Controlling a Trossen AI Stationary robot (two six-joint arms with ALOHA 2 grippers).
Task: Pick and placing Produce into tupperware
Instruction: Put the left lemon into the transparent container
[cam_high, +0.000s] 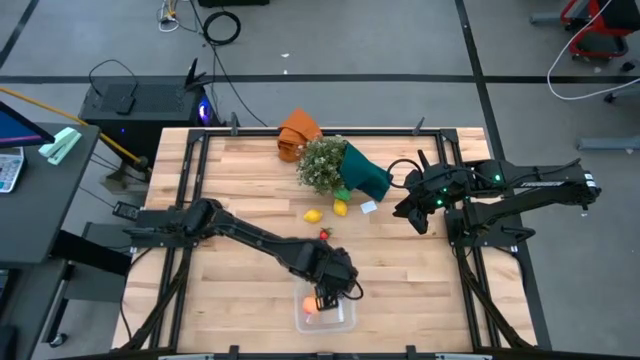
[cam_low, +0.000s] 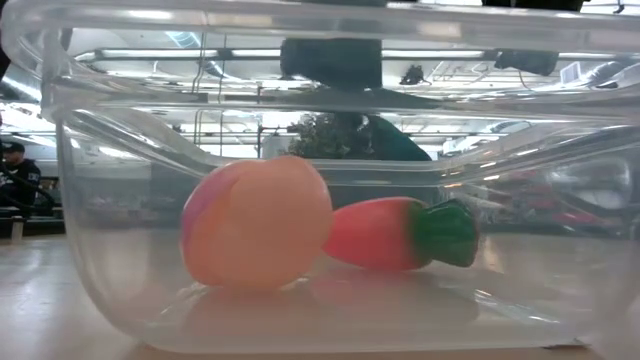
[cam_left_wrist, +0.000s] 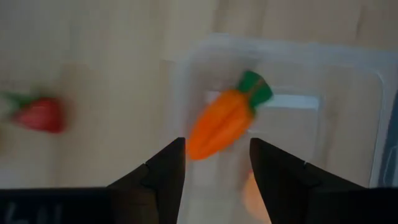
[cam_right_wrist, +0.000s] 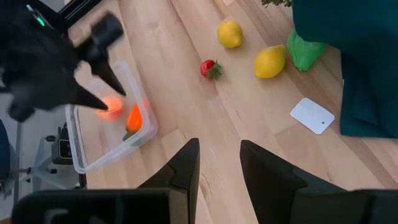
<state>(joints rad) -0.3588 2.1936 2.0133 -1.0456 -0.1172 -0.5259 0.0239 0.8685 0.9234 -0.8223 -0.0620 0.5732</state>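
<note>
The clear tupperware (cam_high: 343, 322) stands near the table's front edge. Inside it, on the floor, a pink-orange peach (cam_low: 255, 222) lies beside an orange carrot (cam_low: 385, 233) with a green top. My left gripper (cam_left_wrist: 217, 146) hangs open above the container, over the carrot (cam_left_wrist: 221, 124), touching nothing. Two yellow lemons (cam_right_wrist: 230, 33) (cam_right_wrist: 269, 62) and a small red berry (cam_right_wrist: 210, 68) lie on the wood at mid-table. My right gripper (cam_right_wrist: 219, 149) waits open and raised at the table's right side, with nothing between its fingers.
A bushy plant in teal wrap (cam_high: 340, 165) and an orange cloth (cam_high: 298, 130) lie at the back centre. A small white card (cam_right_wrist: 312, 115) and a green piece (cam_right_wrist: 305, 50) lie near the lemons. Bare wood stretches between the berry and the container.
</note>
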